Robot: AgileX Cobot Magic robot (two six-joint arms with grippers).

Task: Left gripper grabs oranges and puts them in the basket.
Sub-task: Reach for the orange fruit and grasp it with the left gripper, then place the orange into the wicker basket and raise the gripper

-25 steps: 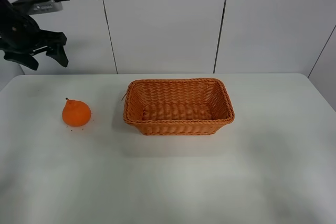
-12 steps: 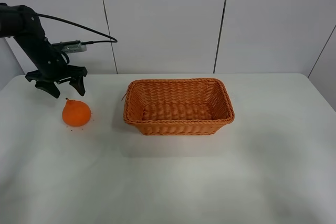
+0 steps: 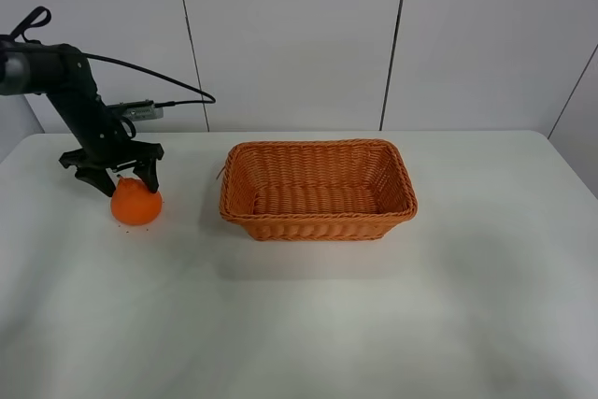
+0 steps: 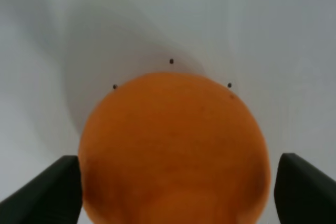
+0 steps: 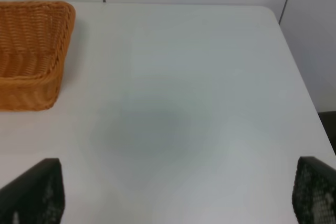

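The orange [image 3: 136, 204] sits on the white table at the left, apart from the wicker basket [image 3: 318, 191] in the middle. My left gripper [image 3: 120, 178] is open and down over the top of the orange, with its dark fingers splayed on either side of it. In the left wrist view the orange [image 4: 173, 148] fills the frame between the two fingertips [image 4: 44, 192], which stand apart from its sides. The basket is empty. My right gripper shows only in the right wrist view [image 5: 173, 195], open and empty over bare table, with a corner of the basket [image 5: 31, 51] beyond it.
The white table [image 3: 374, 306] has a white panelled wall behind it. A black cable and small grey box [image 3: 140, 111] trail from the left arm. The table's right edge [image 5: 302, 77] shows in the right wrist view.
My left gripper has come down from high at the far left to sit over the orange, fingers open. The orange and basket have not moved.
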